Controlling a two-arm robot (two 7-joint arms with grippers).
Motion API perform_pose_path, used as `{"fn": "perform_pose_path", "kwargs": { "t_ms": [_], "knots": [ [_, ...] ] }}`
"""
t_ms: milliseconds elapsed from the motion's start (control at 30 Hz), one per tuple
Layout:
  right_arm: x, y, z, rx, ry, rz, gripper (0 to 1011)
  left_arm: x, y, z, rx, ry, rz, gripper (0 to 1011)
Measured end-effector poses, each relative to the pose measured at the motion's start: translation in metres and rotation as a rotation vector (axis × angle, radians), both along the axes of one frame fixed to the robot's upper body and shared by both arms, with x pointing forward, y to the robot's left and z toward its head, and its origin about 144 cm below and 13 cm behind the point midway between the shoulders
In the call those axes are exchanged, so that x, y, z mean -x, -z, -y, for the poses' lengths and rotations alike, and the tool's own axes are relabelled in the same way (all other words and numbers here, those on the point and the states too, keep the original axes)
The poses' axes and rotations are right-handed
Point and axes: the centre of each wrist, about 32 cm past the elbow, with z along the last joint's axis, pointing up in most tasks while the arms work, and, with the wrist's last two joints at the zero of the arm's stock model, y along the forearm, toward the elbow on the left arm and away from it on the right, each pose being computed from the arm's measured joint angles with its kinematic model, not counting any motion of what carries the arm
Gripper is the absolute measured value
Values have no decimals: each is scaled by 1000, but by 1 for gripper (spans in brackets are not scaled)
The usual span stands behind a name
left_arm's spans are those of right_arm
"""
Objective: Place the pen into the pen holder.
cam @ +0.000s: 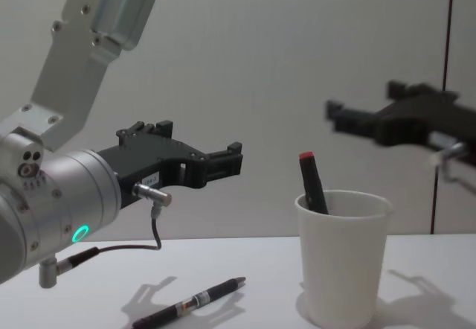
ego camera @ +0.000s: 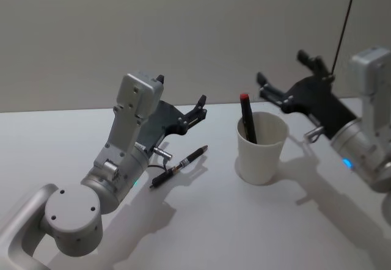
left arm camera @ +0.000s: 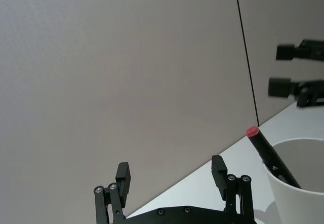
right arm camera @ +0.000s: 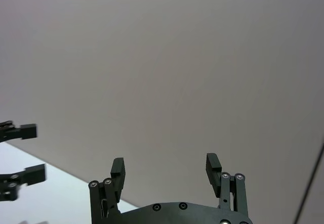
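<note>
If lowered off-line, could clip the black pen [ego camera: 180, 166] lying flat on the tabletop [ego camera: 67, 135] and send it rolling, or pinch only one end and drop it short of the cup. Above that pen, left tool [left arm camera: 172, 173]: raised, spread wide, holding nothing, touching nothing. Further on, pen holder [ego camera: 261, 154]: upright, near the pen's far end but apart; probably light, already carrying a red-capped pen [ego camera: 247, 118], so likely to tip if bumped at the rim. Beyond it, right tool [right arm camera: 165, 163]: hanging clear, likewise wide open and empty.
</note>
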Motion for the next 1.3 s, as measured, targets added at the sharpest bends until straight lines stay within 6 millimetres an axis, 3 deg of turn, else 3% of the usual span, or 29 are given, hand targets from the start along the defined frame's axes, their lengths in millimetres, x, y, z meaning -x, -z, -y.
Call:
{"fn": "perform_pose_path", "kwargs": {
  "t_ms": [567,867,1300],
  "knots": [
    [6,-20,74,77,196,61,1001,0,0,0,0,0,0,1001],
    [13,-14,67,55,188,31,1001,0,0,0,0,0,0,1001],
    [50,14,35,-60,164,-136,1001,0,0,0,0,0,0,1001]
  ]
}}
